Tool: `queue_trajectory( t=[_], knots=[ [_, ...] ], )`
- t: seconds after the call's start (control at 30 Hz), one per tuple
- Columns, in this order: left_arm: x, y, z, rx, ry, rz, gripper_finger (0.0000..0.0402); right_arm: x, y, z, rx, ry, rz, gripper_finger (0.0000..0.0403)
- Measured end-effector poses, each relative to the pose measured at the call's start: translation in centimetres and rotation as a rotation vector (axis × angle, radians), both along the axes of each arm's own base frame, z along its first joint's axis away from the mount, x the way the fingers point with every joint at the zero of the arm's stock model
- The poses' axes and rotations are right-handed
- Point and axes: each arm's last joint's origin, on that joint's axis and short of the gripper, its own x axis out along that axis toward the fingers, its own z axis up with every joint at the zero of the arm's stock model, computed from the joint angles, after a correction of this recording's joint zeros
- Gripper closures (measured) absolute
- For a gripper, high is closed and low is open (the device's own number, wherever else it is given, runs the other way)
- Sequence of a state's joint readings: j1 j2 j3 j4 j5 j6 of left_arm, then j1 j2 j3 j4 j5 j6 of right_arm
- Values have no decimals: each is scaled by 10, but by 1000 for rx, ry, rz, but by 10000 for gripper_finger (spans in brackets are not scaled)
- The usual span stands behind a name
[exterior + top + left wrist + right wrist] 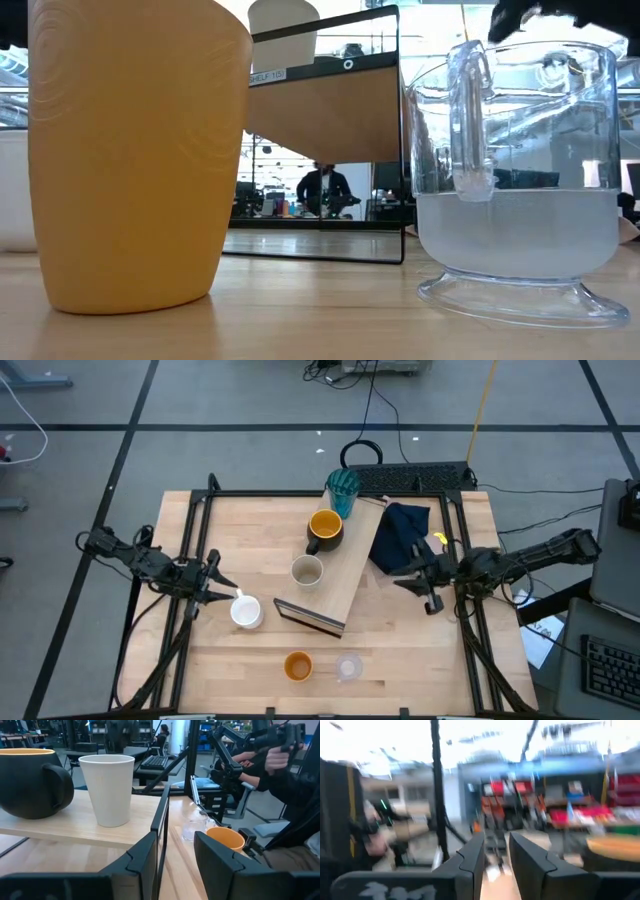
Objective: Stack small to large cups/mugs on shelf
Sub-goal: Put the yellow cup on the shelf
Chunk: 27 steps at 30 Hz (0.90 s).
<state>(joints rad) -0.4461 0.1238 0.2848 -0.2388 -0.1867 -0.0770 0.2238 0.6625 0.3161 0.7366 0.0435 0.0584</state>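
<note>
The light-wood shelf (345, 575) lies slantwise mid-table, its dark end edge (308, 618) toward the near side. On it stand the teal tumbler (342, 490), the dark mug with a yellow inside (325, 528) and the beige cup (307, 571). The dark mug (30, 782) and the beige cup (107, 787) also show in the left wrist view. The white mug (246, 611) stands on the table left of the shelf. The orange cup (298, 665) and the clear glass (349, 667) stand near the front edge. My left gripper (222, 592) is open, well above the table. My right gripper (428, 595) is open, near the navy cloth (400, 535).
The table's black frame rails (190, 560) run along the left and right sides. A keyboard (415, 477) lies behind the far edge. A person (280, 765) sits beyond the table in the left wrist view. Bare wood (420, 660) lies at the near right.
</note>
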Motion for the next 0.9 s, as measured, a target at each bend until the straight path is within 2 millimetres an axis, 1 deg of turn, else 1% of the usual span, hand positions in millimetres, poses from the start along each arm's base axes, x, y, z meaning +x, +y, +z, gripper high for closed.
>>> queue_trajectory(
  t=[0.1, 0.17, 0.27, 0.43, 0.53, 0.7, 0.77, 0.9],
  knots=[
    [0, 0, 0, -16, 3, 0, 268, -4, 6, 19, 5, -99, 100, 319],
    [0, 0, 0, -23, 6, 0, 268, -4, 11, 35, -3, -114, 165, 319],
    [0, 0, 0, -23, 6, -1, 268, -2, 19, 64, -47, -62, 202, 319],
    [0, 0, 0, -22, 11, -1, 268, 10, 29, 116, -97, 34, 145, 319],
    [0, 0, -1, -21, 13, -1, 268, 23, 37, 142, -110, 70, 159, 319],
    [0, 0, -2, -18, 21, -1, 268, 52, 55, 174, -167, 180, 187, 319],
    [0, 0, -2, -19, 26, -1, 268, 65, 63, 184, -192, 220, 197, 319],
    [0, 0, -2, -27, 29, -1, 268, 90, 76, 194, -240, 293, 203, 319]
  ],
)
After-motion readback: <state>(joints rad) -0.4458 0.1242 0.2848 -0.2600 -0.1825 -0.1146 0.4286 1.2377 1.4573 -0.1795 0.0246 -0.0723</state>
